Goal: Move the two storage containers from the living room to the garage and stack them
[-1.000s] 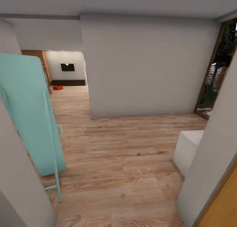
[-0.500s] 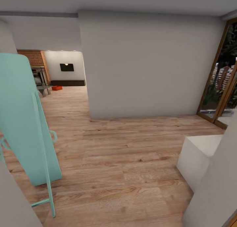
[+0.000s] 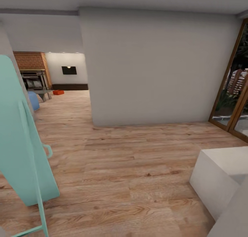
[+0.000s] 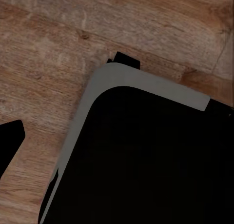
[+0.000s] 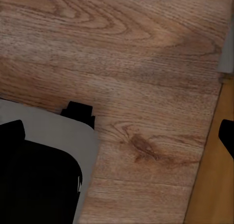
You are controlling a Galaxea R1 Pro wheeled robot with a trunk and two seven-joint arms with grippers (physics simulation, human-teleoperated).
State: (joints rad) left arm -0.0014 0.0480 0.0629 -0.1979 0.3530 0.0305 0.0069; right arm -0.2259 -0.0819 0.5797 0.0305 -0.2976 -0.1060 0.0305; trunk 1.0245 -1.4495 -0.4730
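Wood plank flooring [image 5: 146, 53] below; grey-rimmed black robot base [image 5: 39, 170] at corner; orange panel [image 5: 212, 185] along edge.

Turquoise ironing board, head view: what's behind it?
Behind the ironing board: a blue object, partly covered, then the brick fireplace. Anything lower is hidden.

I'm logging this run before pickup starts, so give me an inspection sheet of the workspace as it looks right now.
Surface: light wood plank floor, bare in the hallway stretch ahead.
Job's things: one orange-red container far off on the living room floor, near the dark bench; second one nothing seen.
Clutter: teal panel on a frame leaning at near left; white block at near right; blue object by the fireplace.
Grippers: dark fingertip over the floor in the left wrist view, another in the right; state cannot be told.
Cables: nothing seen.
Surroundings: grey wall, brick fireplace, TV, glass doors.
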